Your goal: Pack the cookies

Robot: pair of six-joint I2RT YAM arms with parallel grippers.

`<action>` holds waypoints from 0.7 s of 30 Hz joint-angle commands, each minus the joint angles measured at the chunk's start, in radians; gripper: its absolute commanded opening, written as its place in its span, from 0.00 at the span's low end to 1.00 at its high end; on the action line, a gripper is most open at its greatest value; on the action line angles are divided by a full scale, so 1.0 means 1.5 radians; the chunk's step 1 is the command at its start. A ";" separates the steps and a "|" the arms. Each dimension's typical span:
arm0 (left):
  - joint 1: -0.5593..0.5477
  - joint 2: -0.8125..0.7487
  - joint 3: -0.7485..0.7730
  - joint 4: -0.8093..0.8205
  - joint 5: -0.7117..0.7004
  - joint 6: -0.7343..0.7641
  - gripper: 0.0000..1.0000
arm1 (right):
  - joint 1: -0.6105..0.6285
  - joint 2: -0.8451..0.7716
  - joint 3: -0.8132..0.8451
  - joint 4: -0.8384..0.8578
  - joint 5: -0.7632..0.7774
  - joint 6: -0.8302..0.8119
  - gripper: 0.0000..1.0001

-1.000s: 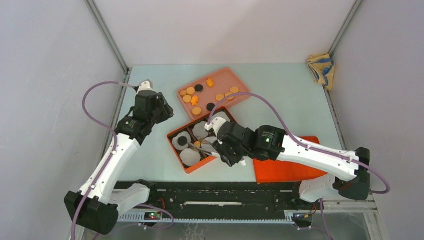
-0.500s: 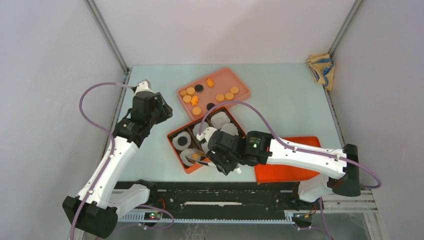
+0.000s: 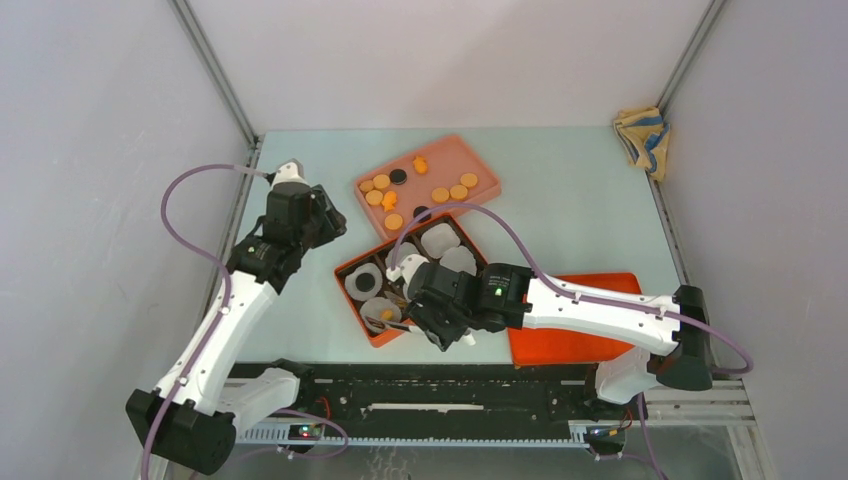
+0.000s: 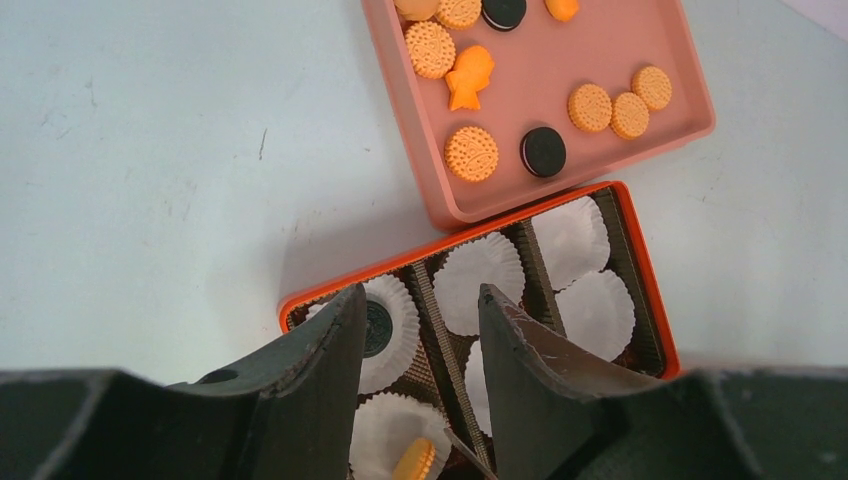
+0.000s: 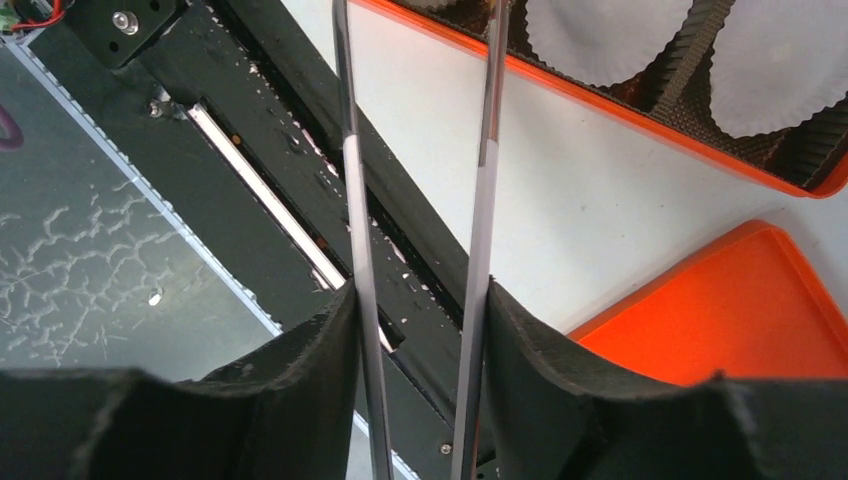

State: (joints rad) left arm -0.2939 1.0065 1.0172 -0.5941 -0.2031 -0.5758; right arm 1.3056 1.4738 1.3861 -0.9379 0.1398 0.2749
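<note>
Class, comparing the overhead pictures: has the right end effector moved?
Yes. The right end effector, gripping tongs, slid left and nearer, against the orange box.

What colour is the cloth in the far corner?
The cloth is yellowish with blue stripes; the top view shows it best.

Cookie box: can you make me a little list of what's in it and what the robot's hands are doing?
pink tray: loose cookies, orange and black
orange box: white paper cups; one black cookie and one orange cookie sit in cups
left end effector: open, holding nothing
right end effector: shut on metal tweezers
</note>
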 commanded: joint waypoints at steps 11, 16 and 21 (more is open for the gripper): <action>0.004 -0.012 0.001 0.013 0.014 0.018 0.58 | -0.011 -0.031 0.017 0.062 0.043 0.001 0.55; 0.005 -0.021 0.010 0.018 0.020 0.018 0.58 | -0.056 -0.036 0.082 0.068 0.086 -0.029 0.55; 0.005 -0.024 0.014 0.021 0.016 0.019 0.58 | -0.155 0.005 0.114 0.126 0.082 -0.067 0.55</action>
State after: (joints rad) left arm -0.2932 0.9958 1.0157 -0.5930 -0.1802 -0.5732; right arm 1.1717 1.4700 1.4925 -0.8654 0.2184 0.2314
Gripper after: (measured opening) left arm 0.579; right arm 0.554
